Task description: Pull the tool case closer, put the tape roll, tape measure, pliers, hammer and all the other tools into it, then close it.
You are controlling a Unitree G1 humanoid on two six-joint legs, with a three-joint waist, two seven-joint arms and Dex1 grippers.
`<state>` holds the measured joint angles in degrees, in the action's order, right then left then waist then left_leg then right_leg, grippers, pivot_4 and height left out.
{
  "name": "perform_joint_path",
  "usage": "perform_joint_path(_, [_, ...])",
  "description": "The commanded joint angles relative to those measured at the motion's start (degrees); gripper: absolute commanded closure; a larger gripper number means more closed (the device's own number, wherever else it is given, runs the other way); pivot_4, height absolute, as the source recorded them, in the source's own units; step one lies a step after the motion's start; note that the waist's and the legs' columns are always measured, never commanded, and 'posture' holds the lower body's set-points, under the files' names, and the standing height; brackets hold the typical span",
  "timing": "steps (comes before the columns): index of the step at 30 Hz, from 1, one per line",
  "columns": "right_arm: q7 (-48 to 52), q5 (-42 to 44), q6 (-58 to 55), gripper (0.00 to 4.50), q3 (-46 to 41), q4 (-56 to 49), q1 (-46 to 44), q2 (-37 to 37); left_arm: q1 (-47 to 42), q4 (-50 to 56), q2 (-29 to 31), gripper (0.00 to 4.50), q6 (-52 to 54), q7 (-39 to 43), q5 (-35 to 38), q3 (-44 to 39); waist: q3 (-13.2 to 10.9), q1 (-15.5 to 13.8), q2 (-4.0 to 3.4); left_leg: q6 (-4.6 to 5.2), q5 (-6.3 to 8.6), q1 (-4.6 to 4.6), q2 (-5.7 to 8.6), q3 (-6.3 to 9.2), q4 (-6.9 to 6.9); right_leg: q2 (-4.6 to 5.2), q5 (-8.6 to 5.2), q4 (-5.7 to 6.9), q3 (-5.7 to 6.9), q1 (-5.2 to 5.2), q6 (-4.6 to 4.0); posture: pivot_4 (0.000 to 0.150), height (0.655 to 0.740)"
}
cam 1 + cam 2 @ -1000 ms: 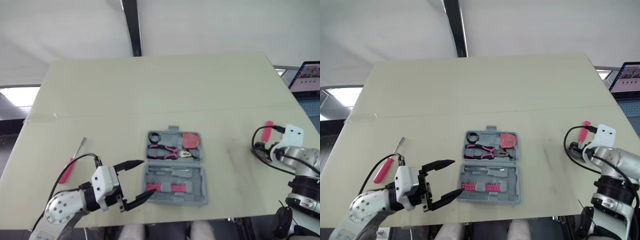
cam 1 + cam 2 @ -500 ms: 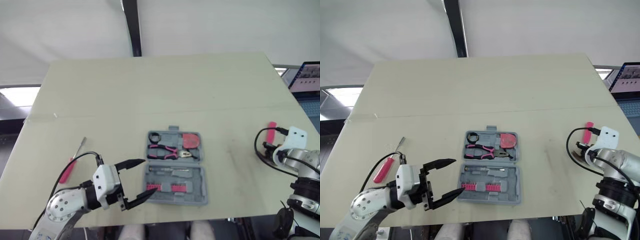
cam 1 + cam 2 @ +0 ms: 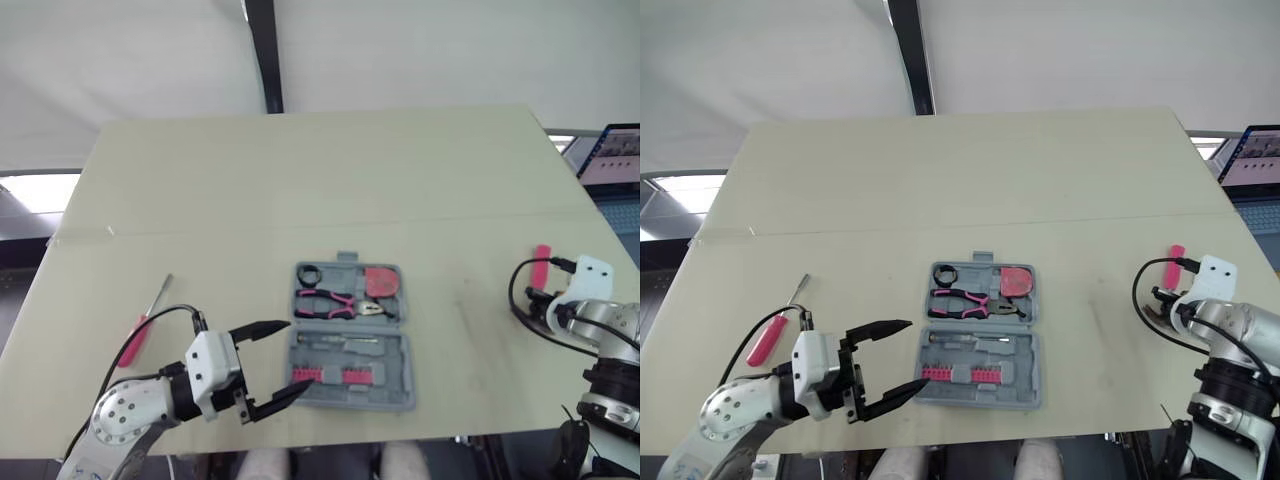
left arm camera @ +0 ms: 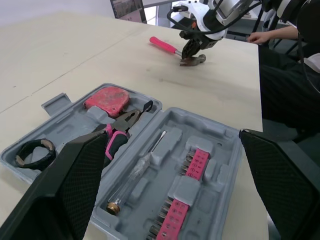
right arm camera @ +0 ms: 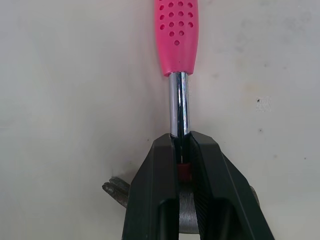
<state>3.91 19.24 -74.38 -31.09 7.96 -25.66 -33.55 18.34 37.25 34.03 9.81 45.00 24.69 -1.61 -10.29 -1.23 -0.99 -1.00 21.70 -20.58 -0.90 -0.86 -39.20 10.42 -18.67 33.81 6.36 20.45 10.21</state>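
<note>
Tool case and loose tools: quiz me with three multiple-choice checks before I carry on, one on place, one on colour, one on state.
1. Where is the screwdriver relative to the tool case?
A. inside it
B. lying to its left
C. lying to its right

2. What colour is the hammer handle?
A. pink
B. yellow
C. black

3. The right gripper is:
A. open
B. shut on the hammer
C. shut on nothing

Answers:
1 B, it lies on the table out to the case's left.
2 A, the dotted grip is pink.
3 B, both fingers clamp the metal shaft near the head.
</note>
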Motion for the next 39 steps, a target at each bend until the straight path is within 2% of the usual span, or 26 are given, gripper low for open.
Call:
perform_joint_path(1, [7.1,2.2,-4.0,4.46,6.2,-4.4,0.9,-6.4,1.3,-0.7,0.9,0.00,-0.9,1.7,2.2,-3.1,0.0,0.0,-0.02,0.00,0.00,0.00,0.00,0.00,0.01,0.00,0.00,0.00,0.00,0.00,0.00,0.150,0.7400])
perform_joint_path(5, [14.6,6.2,-9.0,4.46,12.7,-9.8,0.4,-14.4,2.4,-2.0,2.0,0.00,-1.3,3.7,3.8,-6.1,0.0,0.1,-0.10,0.00,0.00,-0.02,-0.01,-0.04,0.02,0.00,0.00,-0.01,-0.03,0.07,0.00,0.150,0.7400])
perform_joint_path(8, [22.9,12.5,-13.7,4.46,18.5,-17.7,1.3,-21.7,3.4,-3.3,3.0,0.00,-1.9,5.7,4.3,-8.4,0.0,0.1,-0.11,0.00,0.00,-0.04,-0.02,-0.05,0.02,0.00,0.00,-0.02,-0.04,0.10,0.00,0.150,0.7400])
perform_joint_path(12, [34.6,20.7,-13.0,4.46,24.7,-30.8,2.5,-32.1,3.8,-5.2,3.9,0.00,-2.8,7.5,4.3,-10.6,-0.1,0.0,-0.06,0.00,0.00,-0.05,-0.02,-0.05,0.03,0.00,0.00,-0.06,-0.03,0.11,0.00,0.150,0.7400])
perform_joint_path(19, [48.1,27.7,-6.7,4.46,30.2,-43.6,2.9,-42.1,5.2,-5.4,4.1,0.00,-3.7,9.3,4.3,-11.7,-0.1,-0.2,0.08,0.02,0.02,-0.09,-0.01,-0.03,-0.02,0.01,0.00,-0.09,-0.02,0.10,0.00,0.150,0.7400])
perform_joint_path(32, [54.1,23.9,-3.8,4.46,48.9,-50.6,-16.8,-41.7,11.6,-6.3,4.9,0.00,-6.6,12.5,3.9,-16.4,-0.1,-0.1,0.15,0.02,0.02,-0.10,-0.02,-0.04,-0.04,0.02,0.00,-0.07,-0.02,0.14,0.00,0.150,0.7400])
perform_joint_path(39, [57.7,17.6,-4.4,4.46,64.6,-50.2,-30.9,-36.1,13.5,-6.2,4.7,0.00,-7.2,13.2,3.6,-17.8,-0.1,0.3,0.15,0.02,0.02,-0.11,-0.03,-0.04,-0.03,0.01,0.00,-0.05,-0.02,0.19,-0.01,0.150,0.7400])
